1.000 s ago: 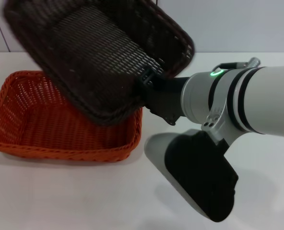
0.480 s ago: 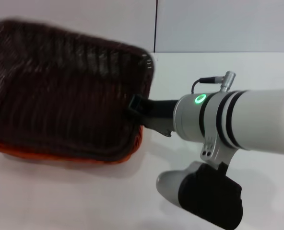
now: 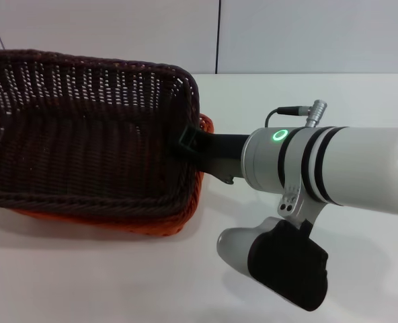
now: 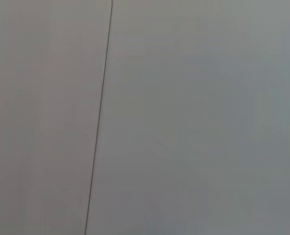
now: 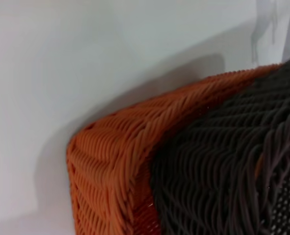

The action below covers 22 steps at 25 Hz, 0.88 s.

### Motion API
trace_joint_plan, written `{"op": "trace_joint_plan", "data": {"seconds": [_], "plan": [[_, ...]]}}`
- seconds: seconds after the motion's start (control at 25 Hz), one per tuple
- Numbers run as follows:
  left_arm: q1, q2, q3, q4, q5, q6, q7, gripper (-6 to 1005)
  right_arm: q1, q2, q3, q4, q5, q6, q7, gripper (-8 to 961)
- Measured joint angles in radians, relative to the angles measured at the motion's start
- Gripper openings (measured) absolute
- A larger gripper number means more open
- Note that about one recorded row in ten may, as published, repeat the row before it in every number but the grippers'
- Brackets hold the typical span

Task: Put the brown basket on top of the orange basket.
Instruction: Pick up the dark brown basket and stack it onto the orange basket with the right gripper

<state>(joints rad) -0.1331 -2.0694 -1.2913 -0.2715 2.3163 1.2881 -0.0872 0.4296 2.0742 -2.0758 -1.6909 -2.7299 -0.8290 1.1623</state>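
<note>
The brown basket point(image 3: 85, 134) is held tilted, partly lowered into the orange basket point(image 3: 179, 225), which shows only as a strip beneath its front edge and at its right corner. My right gripper point(image 3: 189, 142) reaches in from the right and is shut on the brown basket's right rim. The right wrist view shows the orange basket's corner point(image 5: 110, 161) with the brown basket's wall point(image 5: 223, 161) lying inside it. My left gripper is out of view; its wrist view shows only a blank wall.
The orange basket rests on a white table point(image 3: 118, 282) at its left side. A grey wall with a vertical seam point(image 3: 219, 37) stands behind. My right wrist's camera housing hangs low over the table's front right.
The brown basket, first held tilted above the orange basket, has swung left and down. It is still held tilted, now partly in the orange basket. My right arm lowered with it.
</note>
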Motion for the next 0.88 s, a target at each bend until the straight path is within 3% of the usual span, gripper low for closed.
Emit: {"op": "trace_joint_plan", "data": {"seconds": [0.48, 0.88], "plan": [[-0.015, 0.003, 0.002, 0.001, 0.008, -0.009, 0.001, 757, -0.064, -0.002, 0.001, -0.018, -0.079, 0.036, 0.101, 325], [-0.027, 0.003, 0.003, 0.001, 0.010, -0.017, 0.027, 757, -0.189, 0.000, -0.014, -0.135, -0.083, 0.056, 0.114, 588]]}}
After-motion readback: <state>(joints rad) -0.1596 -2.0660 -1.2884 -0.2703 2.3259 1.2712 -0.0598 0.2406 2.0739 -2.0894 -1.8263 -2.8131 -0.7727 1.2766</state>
